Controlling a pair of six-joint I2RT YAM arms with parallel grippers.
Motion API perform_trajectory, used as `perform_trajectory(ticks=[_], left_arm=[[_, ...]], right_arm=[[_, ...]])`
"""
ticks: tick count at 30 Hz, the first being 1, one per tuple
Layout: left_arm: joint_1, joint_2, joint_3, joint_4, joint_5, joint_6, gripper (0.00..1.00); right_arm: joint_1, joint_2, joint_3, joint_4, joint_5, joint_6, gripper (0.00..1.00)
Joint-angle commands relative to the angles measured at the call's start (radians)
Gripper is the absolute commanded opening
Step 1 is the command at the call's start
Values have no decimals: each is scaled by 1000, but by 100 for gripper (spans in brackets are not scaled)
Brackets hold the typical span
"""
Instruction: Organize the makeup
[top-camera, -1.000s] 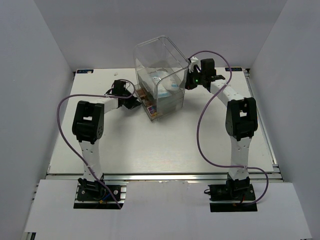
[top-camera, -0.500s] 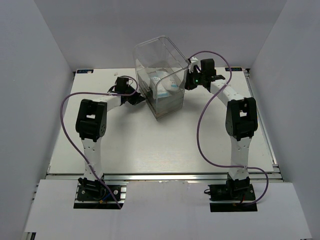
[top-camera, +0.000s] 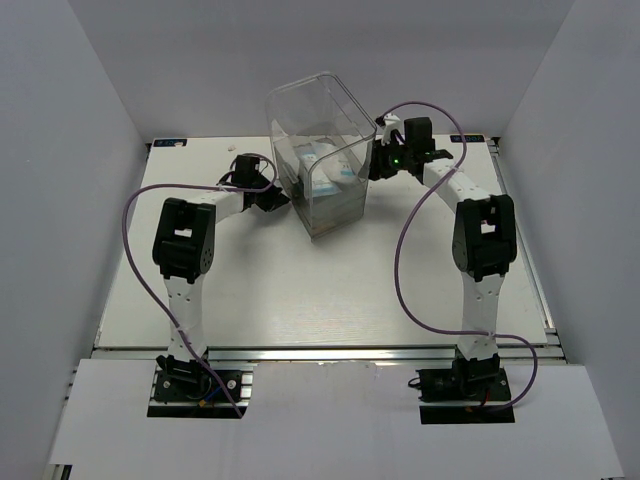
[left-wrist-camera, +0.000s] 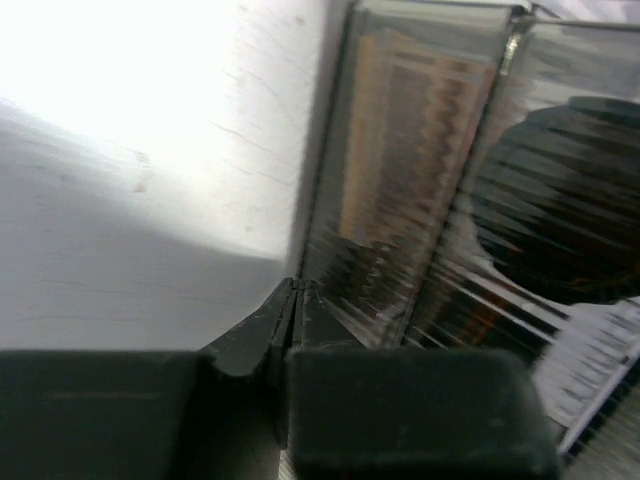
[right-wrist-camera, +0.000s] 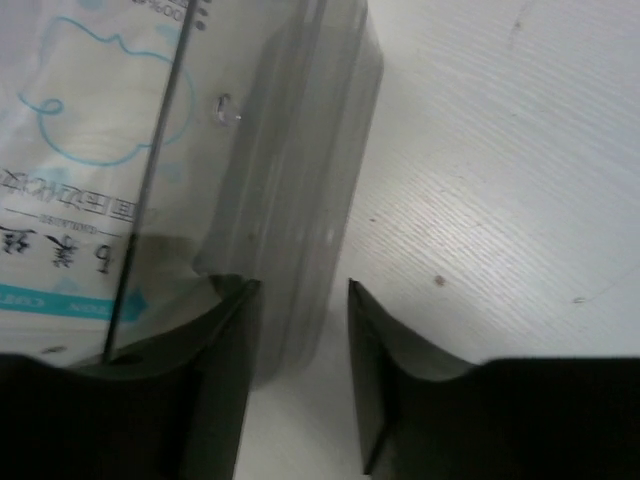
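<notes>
A: So, where is the makeup?

B: Inside the clear box (top-camera: 320, 140), which stands at the back middle of the table (top-camera: 300, 290). Through its wall the left wrist view shows a brown palette (left-wrist-camera: 400, 180) and, beside it, a round black jar (left-wrist-camera: 565, 215). The right wrist view shows a white packet (right-wrist-camera: 80, 150) with blue print, also behind the plastic.

A: Why are the arms on either side of it?

B: Probably one steadies the box while the other pushes on it. The right gripper (right-wrist-camera: 300, 290) straddles an upright edge on the box's right side, which would stop it sliding. The left gripper (left-wrist-camera: 296, 300) meets the box low on its left side, in front of the palette, as if pushing that part in. That is a guess.

A: How far open is each?

B: The left fingers (left-wrist-camera: 255, 340) are pressed together tip to tip, with nothing between them. The tips seem to touch the plastic front, though blur makes contact hard to confirm. The right fingers (right-wrist-camera: 220, 370) are a narrow way apart, with the box edge in the gap. One finger lies against the wall, and bare table shows between the edge and the other, so it isn't clamped.
</notes>
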Motion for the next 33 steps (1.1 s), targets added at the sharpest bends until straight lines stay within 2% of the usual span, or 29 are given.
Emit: perform_trajectory(ticks=[1, 2, 3, 5, 8, 9, 11, 12, 16, 22, 28, 33], left_arm=[[7, -125, -3, -51, -98, 16, 17], [21, -146, -19, -53, -132, 21, 21], [28, -168, -58, -53, -149, 22, 25], [47, -235, -99, -32, -175, 34, 32], [58, -332, -187, 31, -184, 79, 51], [58, -361, -226, 48, -196, 93, 63], [58, -435, -265, 97, -201, 128, 74], [58, -456, -282, 111, -196, 137, 83], [58, -547, -363, 181, -155, 189, 98], [58, -711, -460, 215, -80, 267, 98], [56, -895, -490, 140, -31, 407, 98], [56, -992, -526, 77, -3, 433, 98]], right_arm=[[-19, -75, -7, -5, -19, 22, 49], [-42, -81, -10, -5, -15, 24, 52], [-54, -95, -13, -8, -10, 23, 60], [-86, -106, -15, -24, -9, 9, 67], [-118, -126, -10, -84, -10, -10, 87], [-125, -148, -16, -100, -9, -16, 89], [-146, -181, -60, -106, -9, -25, 89], [-152, -220, -82, -103, -7, -36, 89], [-178, -334, -183, -94, -3, -74, 89], [-186, -535, -344, -100, 2, -137, 89], [-183, -713, -473, -124, 48, -90, 89], [-183, -814, -527, -195, 89, -91, 89]])
